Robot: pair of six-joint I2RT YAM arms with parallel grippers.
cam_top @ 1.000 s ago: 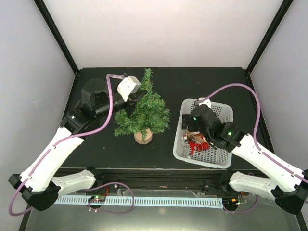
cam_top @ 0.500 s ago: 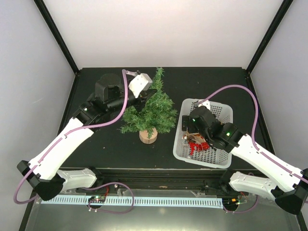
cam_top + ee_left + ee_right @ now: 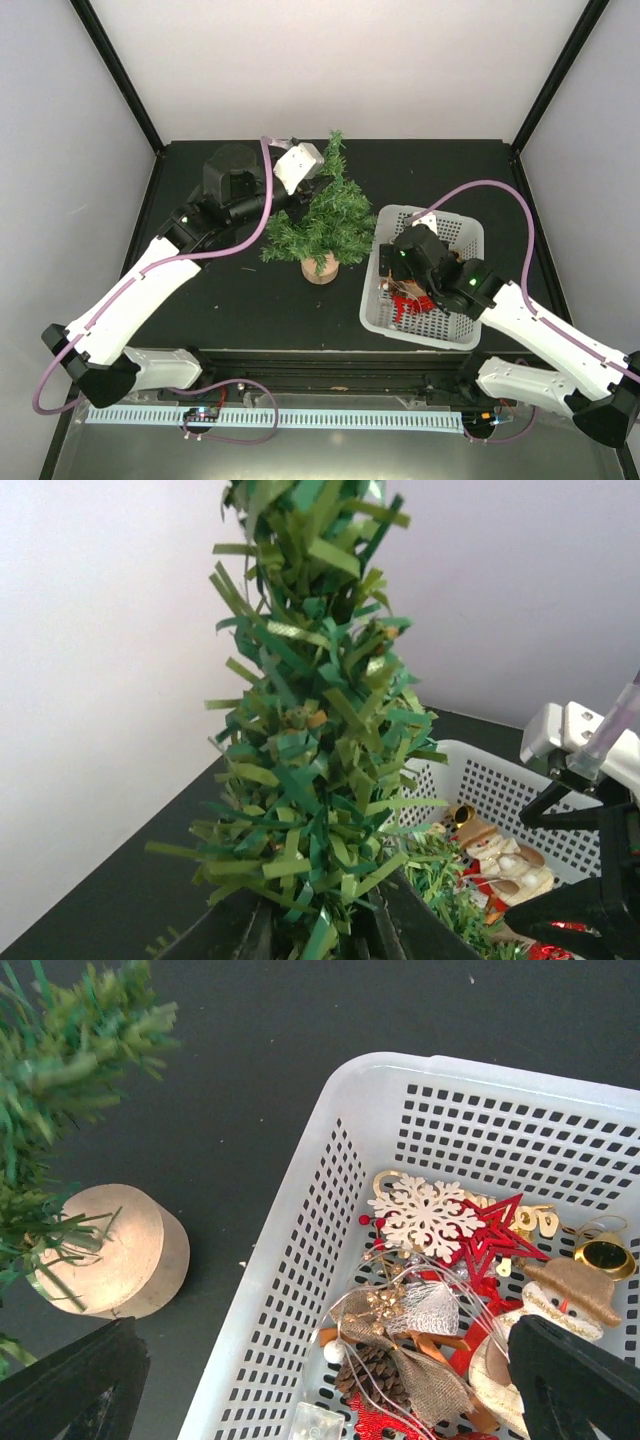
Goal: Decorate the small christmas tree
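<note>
**Operator:** Where is the tree sitting?

**Spotter:** You have the small christmas tree [image 3: 322,215] just beside the white basket [image 3: 415,333], on the basket's left side. Its round wooden base [image 3: 110,1250] is close to the basket's left wall but apart from it. Some of its branches reach toward the basket's rim. I can't tell you whether the base is resting flat on the dark worktop [image 3: 220,290].

**Operator:** And my pincers?

**Spotter:** Your left pincer [image 3: 320,930] is pinching the tree high up in the foliage, on the side away from the basket. Green needles fill the gap between its two dark fingers. Your right pincer [image 3: 325,1360] hangs over the basket with its fingers spread wide and nothing between them.

**Operator:** What is under the right one?

**Spotter:** Inside the basket you can see a white snowflake [image 3: 428,1215] lying against a red star [image 3: 490,1235]. There is also a snowman [image 3: 545,1310] wearing a brown hat and a pine cone [image 3: 370,1365], all heaped from the basket's far end to its middle.
</note>
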